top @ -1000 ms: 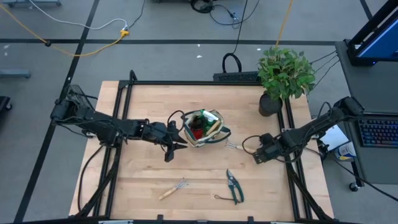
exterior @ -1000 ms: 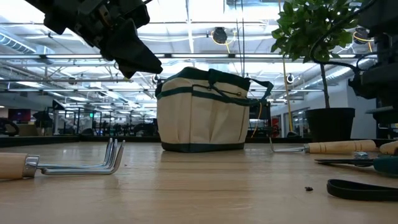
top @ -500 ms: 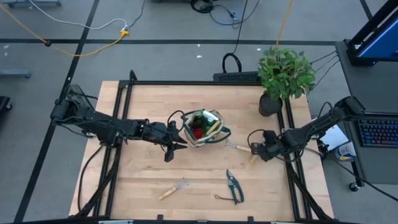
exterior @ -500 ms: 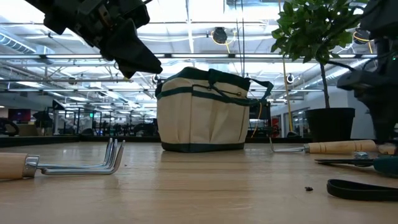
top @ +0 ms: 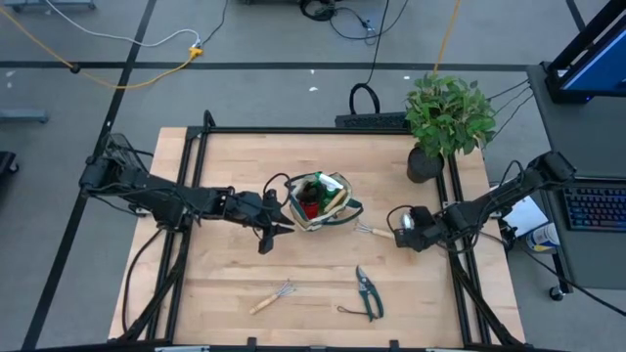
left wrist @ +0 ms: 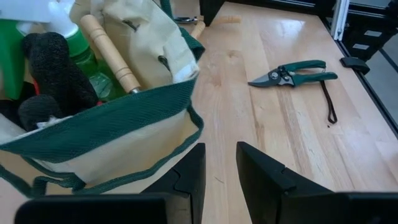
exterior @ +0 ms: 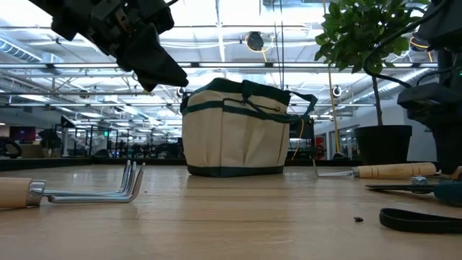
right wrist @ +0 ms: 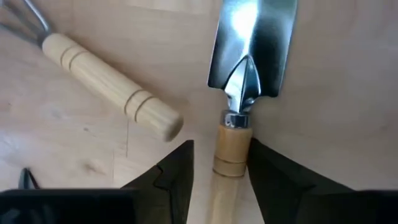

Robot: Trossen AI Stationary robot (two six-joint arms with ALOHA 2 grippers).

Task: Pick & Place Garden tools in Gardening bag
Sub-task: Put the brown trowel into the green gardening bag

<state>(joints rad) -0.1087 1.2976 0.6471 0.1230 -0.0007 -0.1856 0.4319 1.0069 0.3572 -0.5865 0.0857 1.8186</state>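
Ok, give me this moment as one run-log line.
right gripper: open astride trowel handle | left gripper: open beside gardening bag | on table: fork, rake, pruning shears

Grey floor (top: 245, 39) crossed by cables (top: 127, 68) (one yellow), bright ceiling lights (exterior: 238, 14) beyond.

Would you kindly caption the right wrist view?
Right end effector open astride a trowel's wooden handle, fork handle lying beside.

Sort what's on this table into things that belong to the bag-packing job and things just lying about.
Job:
tan fabric bag with green trim
wooden-handled rake
green-handled pruning shears
wooden-handled fork
wooden-handled steel trowel, between the right claw's fingers
green spray bottle, already bagged

Lying about:
potted leafy plant
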